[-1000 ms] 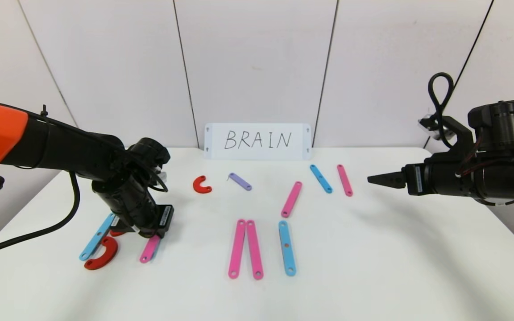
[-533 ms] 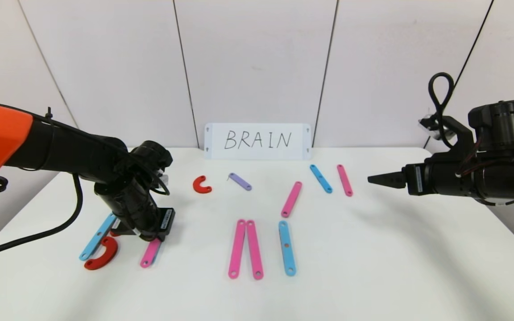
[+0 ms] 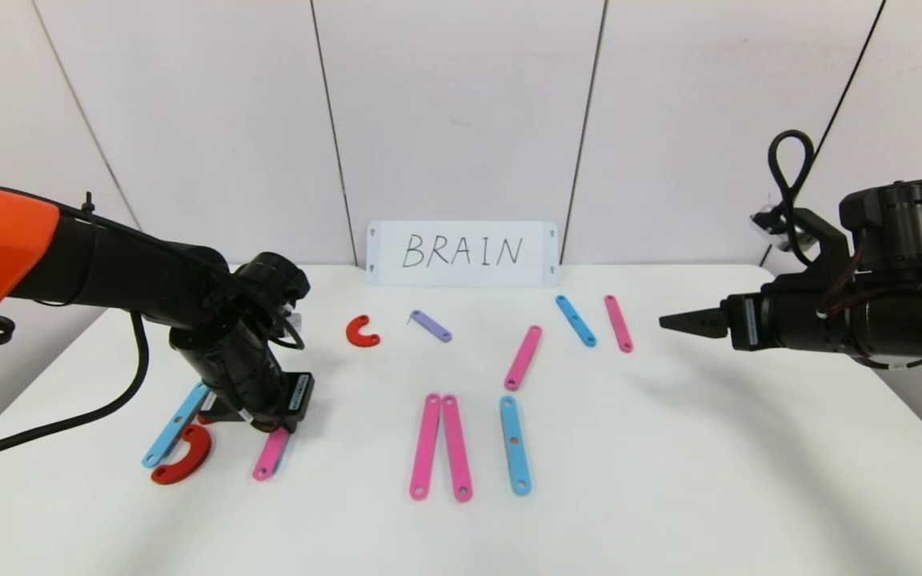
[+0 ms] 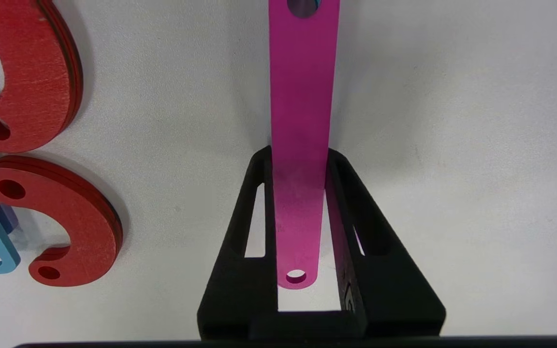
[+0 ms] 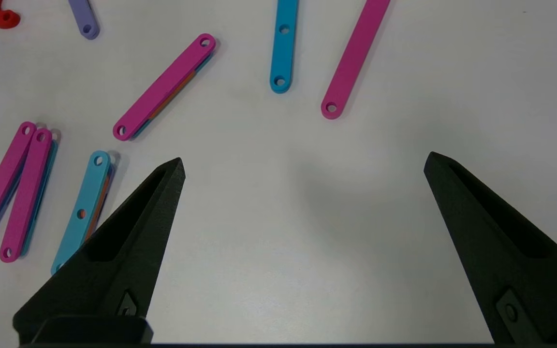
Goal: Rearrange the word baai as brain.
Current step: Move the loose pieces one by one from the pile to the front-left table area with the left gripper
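The pink strip [image 4: 300,121] lies at the table's [image 3: 669,480] front left, its long axis running from near to far, tilted slightly right. The left gripper [image 4: 299,193] pinches its middle. The head view shows five pink strips, three blue, one lilac, three red curves. Since a second ago, the strip has slid slightly nearer. The right gripper [image 5: 302,164] hovers spread wide at the right.
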Robot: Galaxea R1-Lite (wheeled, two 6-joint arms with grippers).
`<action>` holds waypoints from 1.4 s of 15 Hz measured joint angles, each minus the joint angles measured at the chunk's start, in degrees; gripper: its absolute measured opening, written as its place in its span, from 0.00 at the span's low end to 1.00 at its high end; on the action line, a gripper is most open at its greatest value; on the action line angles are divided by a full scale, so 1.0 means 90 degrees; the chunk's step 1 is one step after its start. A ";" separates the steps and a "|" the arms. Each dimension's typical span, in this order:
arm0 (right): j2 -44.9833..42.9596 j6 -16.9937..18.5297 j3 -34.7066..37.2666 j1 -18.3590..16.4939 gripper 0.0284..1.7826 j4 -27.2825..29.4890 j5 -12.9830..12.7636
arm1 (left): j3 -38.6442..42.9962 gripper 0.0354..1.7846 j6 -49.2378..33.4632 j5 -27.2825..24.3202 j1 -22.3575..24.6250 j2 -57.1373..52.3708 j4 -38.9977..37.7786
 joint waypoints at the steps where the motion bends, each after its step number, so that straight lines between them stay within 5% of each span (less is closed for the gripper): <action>1: 0.0000 0.0000 0.0000 0.0000 0.97 0.0000 0.0003 | -0.0003 0.23 0.0000 0.0000 0.0000 -0.0003 -0.0005; 7: 0.0000 -0.0003 0.0005 0.0007 0.97 0.0000 0.0005 | -0.0030 0.76 -0.0004 0.0001 0.0000 -0.0007 -0.0008; 10: 0.0000 -0.0007 0.0005 0.0007 0.97 0.0000 0.0008 | -0.0046 0.93 -0.0009 -0.0018 -0.0007 -0.0019 -0.0058; 16: 0.0000 -0.0005 0.0008 0.0009 0.97 0.0000 0.0008 | -0.0358 0.97 -0.0068 -0.0020 -0.0009 -0.0022 -0.0039; 21: 0.0000 0.0000 0.0003 0.0000 0.97 0.0000 0.0003 | -0.2058 0.97 -0.0436 0.0320 0.0003 0.0474 0.0461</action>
